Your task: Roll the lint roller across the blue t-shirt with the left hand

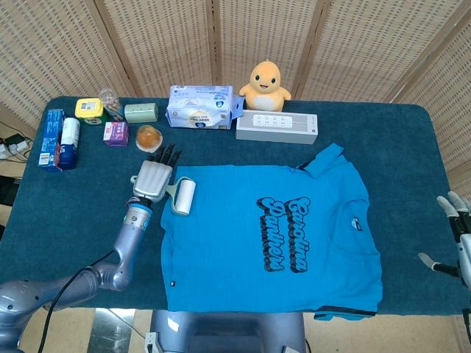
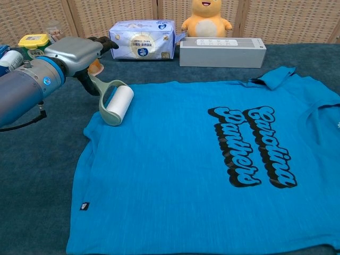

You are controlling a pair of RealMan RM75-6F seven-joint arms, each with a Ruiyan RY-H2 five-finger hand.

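The blue t-shirt [image 1: 272,235] [image 2: 207,175] lies flat on the dark blue table, with black lettering on its chest. My left hand [image 1: 154,179] [image 2: 77,53] is open at the pale green handle of the lint roller [image 1: 183,196] [image 2: 117,104]. Its white roll rests on the shirt's bottom hem. My right hand [image 1: 455,235] hangs at the table's right edge, away from the shirt, fingers apart and holding nothing. It does not show in the chest view.
Along the back of the table stand a tissue pack [image 1: 203,107], a yellow plush duck [image 1: 265,87], a white speaker bar [image 1: 277,127], an orange cup [image 1: 149,137], a green box [image 1: 140,112] and blue toothpaste boxes [image 1: 57,138].
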